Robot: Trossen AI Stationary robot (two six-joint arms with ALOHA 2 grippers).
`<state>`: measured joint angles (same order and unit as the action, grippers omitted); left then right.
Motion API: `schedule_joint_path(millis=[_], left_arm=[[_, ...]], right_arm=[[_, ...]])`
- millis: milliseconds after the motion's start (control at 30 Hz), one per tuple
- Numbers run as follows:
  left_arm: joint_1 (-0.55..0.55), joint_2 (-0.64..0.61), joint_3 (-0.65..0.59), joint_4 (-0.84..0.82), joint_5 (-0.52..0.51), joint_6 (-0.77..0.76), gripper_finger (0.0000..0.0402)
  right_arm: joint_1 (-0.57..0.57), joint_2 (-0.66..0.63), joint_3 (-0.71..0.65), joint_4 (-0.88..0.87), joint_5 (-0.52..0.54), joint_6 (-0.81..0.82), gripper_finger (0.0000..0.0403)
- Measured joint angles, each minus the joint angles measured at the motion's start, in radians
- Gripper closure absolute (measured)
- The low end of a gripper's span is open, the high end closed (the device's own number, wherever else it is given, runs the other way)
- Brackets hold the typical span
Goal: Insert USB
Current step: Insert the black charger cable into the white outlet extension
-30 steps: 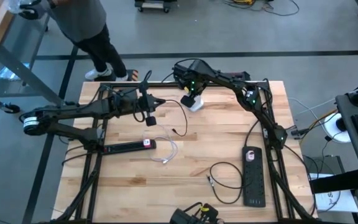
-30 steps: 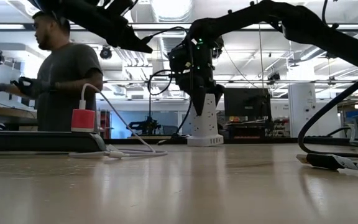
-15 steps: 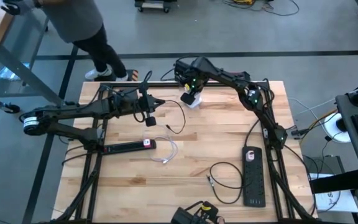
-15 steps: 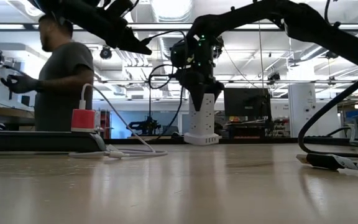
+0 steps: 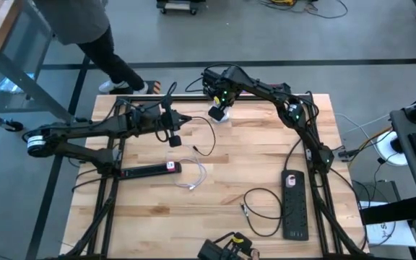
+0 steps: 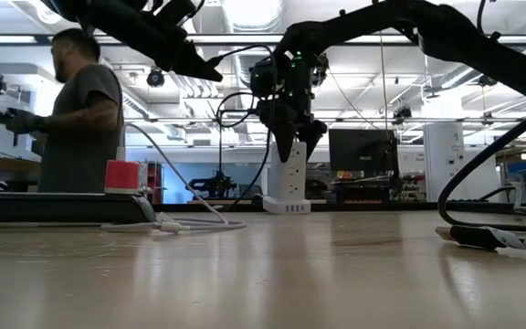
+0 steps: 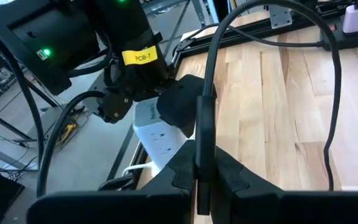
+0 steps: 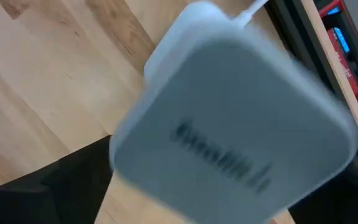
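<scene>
A counter of pale butcher-block planks, matte with visible seams, carries the scene. Near its far edge stands a white power tower, a smooth plastic column with outlets on its faces and a row of USB ports along its wider base; in the right wrist view its flat square top fills the picture, blurred, with grey lettering too smeared to be read. The right pincer is seen clamped on the upper part of the tower, its dark fingers on opposite faces, though from above the tower is mostly hidden under the arm. The left pincer is closed on a black cable, a glossy round cord that ends in a straight rigid plug body pinched between the two fingers; the plug's tip is only a dark shape near the picture's edge, so its type cannot be confirmed. In the high view this pincer hangs over the counter's left half, well apart from the tower. A long black power strip with a red adapter and a thin white cable lies beside it; a second black strip lies to the right, near a looped black cord. A person stands beyond the counter.
</scene>
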<state>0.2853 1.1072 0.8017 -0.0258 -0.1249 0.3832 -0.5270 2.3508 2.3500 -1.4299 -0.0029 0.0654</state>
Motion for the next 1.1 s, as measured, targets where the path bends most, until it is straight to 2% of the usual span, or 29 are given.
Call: schedule_joint_path(millis=[100,700,900,1100], left_arm=[[0.0,0.0,0.0,0.0,0.0,0.0,0.0397],[0.0,0.0,-0.007,0.002,0.0,0.001,0.0397],[0.0,0.0,-0.008,0.002,0.0,-0.003,0.0397],[0.0,0.0,-0.011,0.003,0.0,0.009,0.0397]], right_arm=[[-0.001,0.0,0.0,0.001,0.003,0.003,0.0006],[-0.001,-0.027,0.005,-0.001,0.09,-0.011,0.0003],[0.022,-0.105,0.005,-0.009,0.093,-0.032,0.0003],[0.083,-0.242,0.005,-0.01,0.094,-0.032,0.0003]])
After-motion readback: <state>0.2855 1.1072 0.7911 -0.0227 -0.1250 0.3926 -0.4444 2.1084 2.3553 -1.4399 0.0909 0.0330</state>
